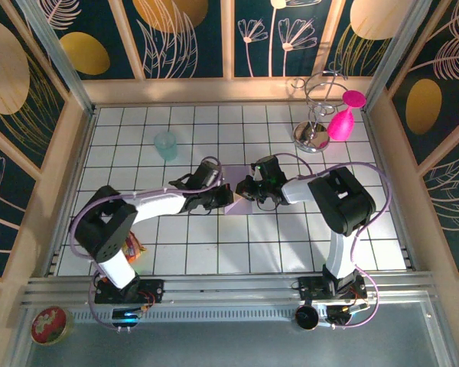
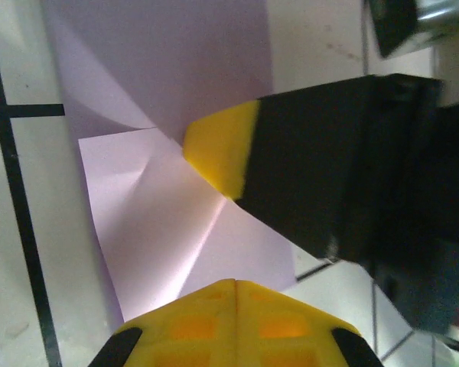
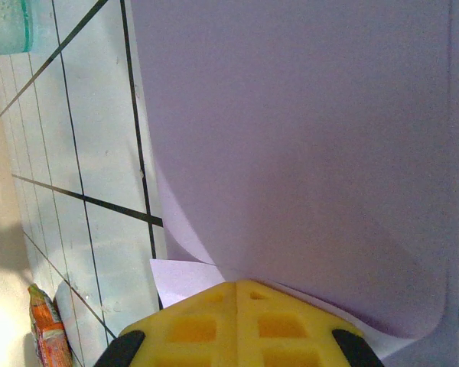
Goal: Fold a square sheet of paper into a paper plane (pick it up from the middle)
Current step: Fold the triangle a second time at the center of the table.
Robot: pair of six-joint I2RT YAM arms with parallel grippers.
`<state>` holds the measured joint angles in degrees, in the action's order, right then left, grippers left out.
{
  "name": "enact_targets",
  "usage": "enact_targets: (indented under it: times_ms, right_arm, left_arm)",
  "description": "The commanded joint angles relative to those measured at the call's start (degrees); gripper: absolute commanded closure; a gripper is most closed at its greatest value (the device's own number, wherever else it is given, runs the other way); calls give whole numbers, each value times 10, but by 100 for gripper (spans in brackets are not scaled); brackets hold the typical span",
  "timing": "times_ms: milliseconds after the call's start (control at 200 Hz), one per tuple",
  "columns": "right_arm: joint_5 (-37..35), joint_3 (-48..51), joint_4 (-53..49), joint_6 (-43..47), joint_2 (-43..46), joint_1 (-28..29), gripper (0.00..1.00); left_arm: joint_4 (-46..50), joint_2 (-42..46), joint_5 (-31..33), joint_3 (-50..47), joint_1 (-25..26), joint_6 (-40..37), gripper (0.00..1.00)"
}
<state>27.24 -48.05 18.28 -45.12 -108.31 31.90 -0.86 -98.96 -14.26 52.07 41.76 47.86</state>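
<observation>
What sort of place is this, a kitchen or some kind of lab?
Probably a robot test booth, not a kitchen: a tiled table boxed in by flower-print walls, a left arm and right arm bolted at its edge, and props like a teal cup.

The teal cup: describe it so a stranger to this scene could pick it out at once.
On the white tiled table, look toward its far left quarter. The teal cup stands alone there. It is translucent blue-green, unlike the pink bulb on the wire stand at far right.
</observation>
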Motion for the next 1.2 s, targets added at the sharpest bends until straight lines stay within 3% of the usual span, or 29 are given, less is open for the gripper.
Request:
enact_targets:
  times_ms: [0,606,786,1196]
  right_arm:
    - [-40,20,-102,15,-39,-2,100]
    - [-15,-52,-108,83,54,18,100]
    - [-41,-44,-123,76,35,44,100]
    - [-64,-29,-111,67,-2,31,100]
  left_arm:
    - [3,-33,6,10,2,7,100]
    - [18,-63,27,-42,2,15,100]
    - [16,-61,24,-44,2,15,100]
    - [9,-56,22,-58,2,23,100]
